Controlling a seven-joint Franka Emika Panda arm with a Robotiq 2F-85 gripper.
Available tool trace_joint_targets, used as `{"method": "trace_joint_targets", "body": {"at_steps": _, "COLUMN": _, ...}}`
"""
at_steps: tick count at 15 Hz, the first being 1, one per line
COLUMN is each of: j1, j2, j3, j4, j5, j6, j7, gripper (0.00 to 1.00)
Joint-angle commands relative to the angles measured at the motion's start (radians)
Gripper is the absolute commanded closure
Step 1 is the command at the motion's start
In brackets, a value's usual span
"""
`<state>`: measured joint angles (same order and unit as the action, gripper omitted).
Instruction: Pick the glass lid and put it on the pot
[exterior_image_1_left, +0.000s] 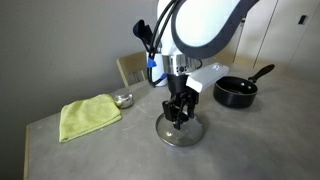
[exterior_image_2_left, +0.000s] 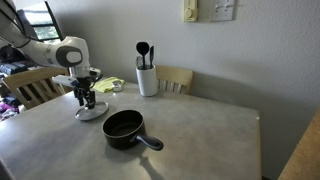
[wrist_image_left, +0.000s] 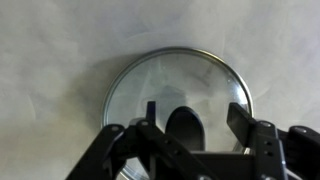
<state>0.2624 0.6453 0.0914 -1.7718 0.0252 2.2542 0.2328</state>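
Presently the tool (wrist_image_left: 193, 112) straddles the knob (wrist_image_left: 185, 128) of the glass lid (wrist_image_left: 175, 75), fingers apart, gripping nothing. Lid lies on the bench (exterior_image_1_left: 100, 150), pot (exterior_image_1_left: 236, 92) well apart. Grasp, carry and placement outstanding.

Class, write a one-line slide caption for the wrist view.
Open gripper poised over the glass lid on the table, fingers either side of its black knob.

It looks like a home kitchen corner, with a wooden chair (exterior_image_2_left: 178, 77) at a grey table (exterior_image_2_left: 210, 135), a white utensil holder (exterior_image_2_left: 147, 80) and wall switches (exterior_image_2_left: 190, 11).
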Motion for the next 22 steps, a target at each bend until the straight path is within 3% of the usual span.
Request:
{"method": "trace_joint_targets", "body": {"at_steps": 1, "j1": 0.000, "j2": -0.028, "j3": -0.007, "j4": -0.038, "j5": -0.019, "j6": 0.033, "j7": -0.001, "gripper": 0.19}}
{"method": "trace_joint_targets", "body": {"at_steps": 2, "j1": 0.005, "j2": -0.024, "j3": -0.012, "j4": -0.034, "j5": -0.031, "j6": 0.038, "j7": 0.003, "gripper": 0.06}}
{"method": "trace_joint_targets", "body": {"at_steps": 3, "j1": 0.006, "j2": -0.021, "j3": -0.015, "j4": -0.030, "j5": -0.043, "j6": 0.044, "j7": 0.000, "gripper": 0.01}}
{"method": "trace_joint_targets", "body": {"at_steps": 7, "j1": 0.006, "j2": -0.005, "j3": -0.021, "j4": -0.015, "j5": -0.078, "j6": 0.063, "j7": -0.005, "gripper": 0.02}}
{"method": "trace_joint_targets", "body": {"at_steps": 8, "j1": 0.006, "j2": -0.005, "j3": -0.021, "j4": -0.014, "j5": -0.082, "j6": 0.065, "j7": -0.004, "gripper": 0.11}}
{"method": "trace_joint_targets", "body": {"at_steps": 9, "j1": 0.002, "j2": -0.004, "j3": -0.018, "j4": -0.013, "j5": -0.078, "j6": 0.066, "j7": -0.008, "gripper": 0.26}}
{"method": "trace_joint_targets", "body": {"at_steps": 17, "j1": 0.002, "j2": 0.000, "j3": -0.015, "j4": -0.014, "j5": -0.079, "j6": 0.094, "j7": -0.023, "gripper": 0.82}}
{"method": "trace_joint_targets", "body": {"at_steps": 18, "j1": 0.002, "j2": 0.001, "j3": -0.015, "j4": -0.012, "j5": -0.080, "j6": 0.095, "j7": -0.024, "gripper": 0.86}}
{"method": "trace_joint_targets", "body": {"at_steps": 22, "j1": 0.017, "j2": -0.016, "j3": -0.016, "j4": -0.006, "j5": -0.094, "j6": 0.053, "j7": -0.023, "gripper": 0.86}}
